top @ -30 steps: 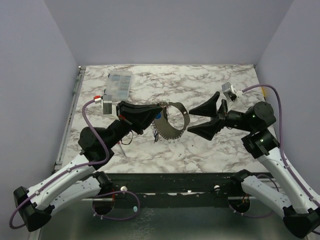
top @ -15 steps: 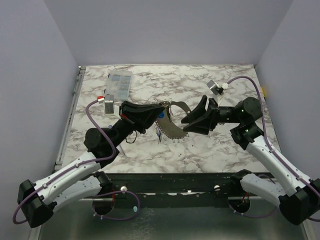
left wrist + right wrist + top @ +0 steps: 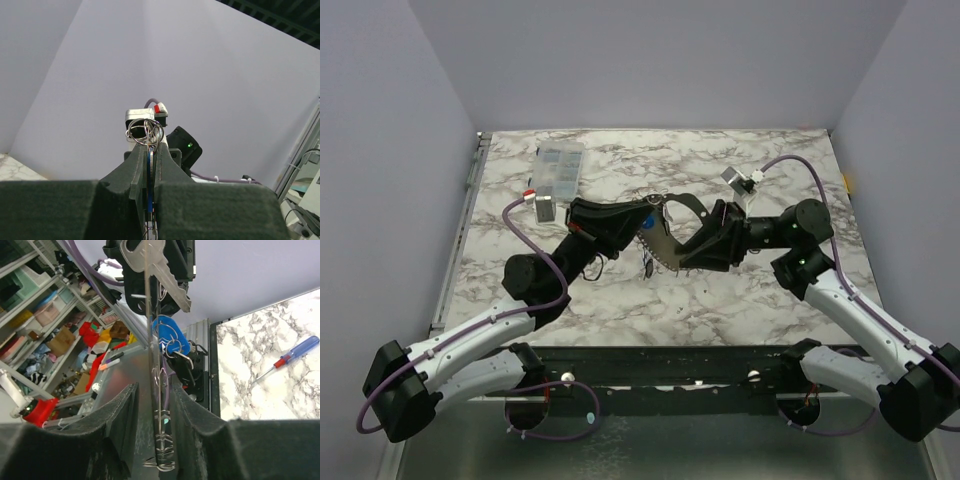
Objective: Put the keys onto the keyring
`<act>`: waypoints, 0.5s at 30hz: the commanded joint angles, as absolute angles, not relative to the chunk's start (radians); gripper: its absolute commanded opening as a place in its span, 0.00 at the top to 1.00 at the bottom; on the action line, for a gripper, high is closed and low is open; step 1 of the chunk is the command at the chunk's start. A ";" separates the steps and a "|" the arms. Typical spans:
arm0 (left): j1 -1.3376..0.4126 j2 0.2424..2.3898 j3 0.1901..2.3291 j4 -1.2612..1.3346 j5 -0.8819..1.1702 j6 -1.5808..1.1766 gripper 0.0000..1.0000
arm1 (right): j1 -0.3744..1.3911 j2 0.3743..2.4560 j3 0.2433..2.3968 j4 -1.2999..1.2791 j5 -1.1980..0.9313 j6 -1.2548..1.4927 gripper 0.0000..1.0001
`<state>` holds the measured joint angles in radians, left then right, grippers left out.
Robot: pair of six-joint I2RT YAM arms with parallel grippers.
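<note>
The left gripper [image 3: 642, 214] is clamped tight on one side of the keyring [image 3: 156, 405], holding it above the table [image 3: 620, 300]. The right gripper [image 3: 682, 250] is mostly closed, with its fingers straddling the ring edge-on and not clearly pinching it yet. A blue key head [image 3: 170, 337] and a silver key [image 3: 161, 275] hang just beyond its fingertips. If it closes off-centre, it could twist the thin ring out of the left grip. It could also trap the dangling keys and small loops [image 3: 145, 131] instead of the rim.

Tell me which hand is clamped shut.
The left hand, fingers pressed together on a thin blue piece. The right hand's fingers stand apart, either side of the keyring.
</note>
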<state>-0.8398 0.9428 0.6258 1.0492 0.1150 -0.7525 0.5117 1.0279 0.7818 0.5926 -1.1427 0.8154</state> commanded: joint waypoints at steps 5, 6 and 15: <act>-0.845 0.928 0.601 1.156 0.060 -0.762 1.00 | 0.519 1.028 0.784 0.578 -1.144 0.768 0.94; -0.845 0.926 0.595 1.157 0.055 -0.761 1.00 | 0.519 1.027 0.787 0.567 -1.135 0.757 0.99; -0.845 0.849 0.514 1.137 0.011 -0.734 0.43 | 0.519 1.009 1.008 -0.078 -0.964 0.318 0.99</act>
<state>-0.8436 0.9165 0.5491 1.1000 0.0540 -0.7517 0.5182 1.0264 0.8619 0.3031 -1.0893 0.5964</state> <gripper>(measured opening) 0.325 0.026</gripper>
